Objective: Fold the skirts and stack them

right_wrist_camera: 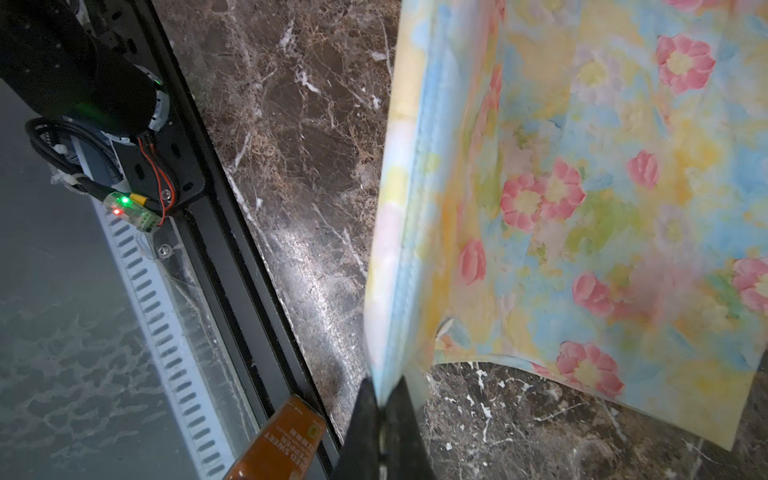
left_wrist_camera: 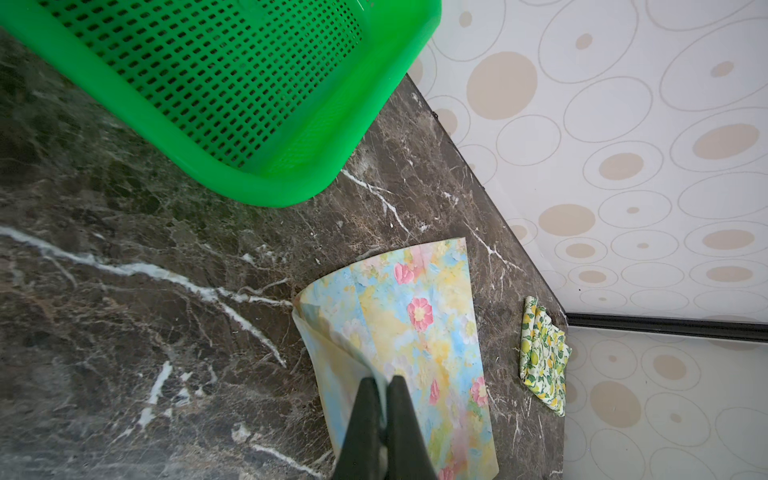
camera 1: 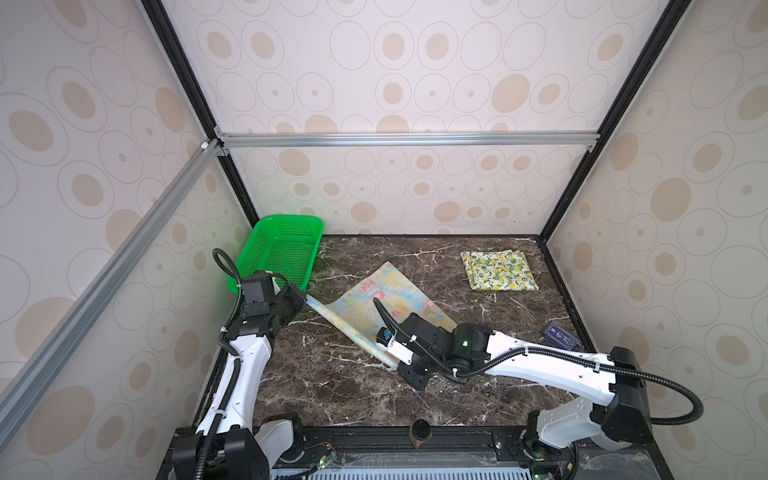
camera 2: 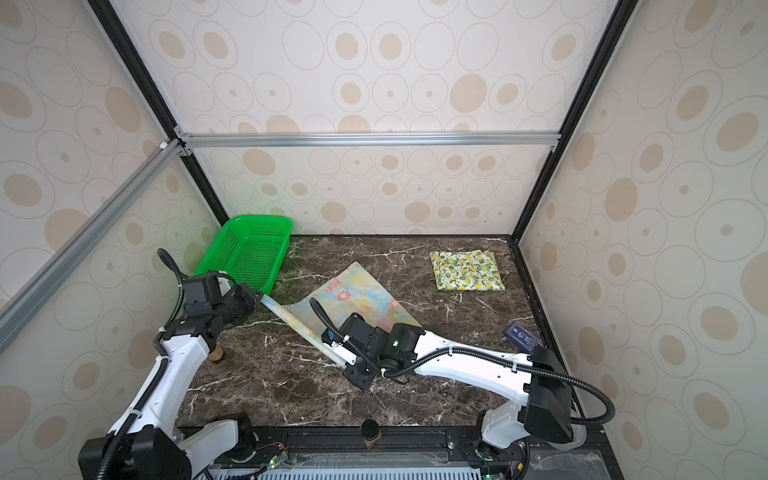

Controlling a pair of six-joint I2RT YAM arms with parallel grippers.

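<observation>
The pastel blue-yellow skirt [camera 1: 386,297] [camera 2: 359,293] with pink flowers lies mid-table, its near edge lifted off the marble. My left gripper [camera 1: 309,298] [left_wrist_camera: 384,382] is shut on that edge's left end, close to the green basket. My right gripper [camera 1: 391,360] [right_wrist_camera: 380,395] is shut on the same edge's other end, nearer the front. Between them the edge [right_wrist_camera: 399,208] hangs taut as a raised flap while the rest of the cloth [left_wrist_camera: 419,328] stays flat. The cream lemon-print skirt [camera 1: 498,270] [camera 2: 467,270] [left_wrist_camera: 542,353] lies folded at the back right, apart from both grippers.
A green mesh basket [camera 1: 291,219] [camera 2: 257,219] [left_wrist_camera: 249,195] stands at the back left, just behind my left gripper. A dark blue card box [camera 1: 559,336] [camera 2: 523,337] lies by the right wall. A brown bottle [camera 1: 420,432] [right_wrist_camera: 282,440] stands at the front rail. Walls enclose three sides.
</observation>
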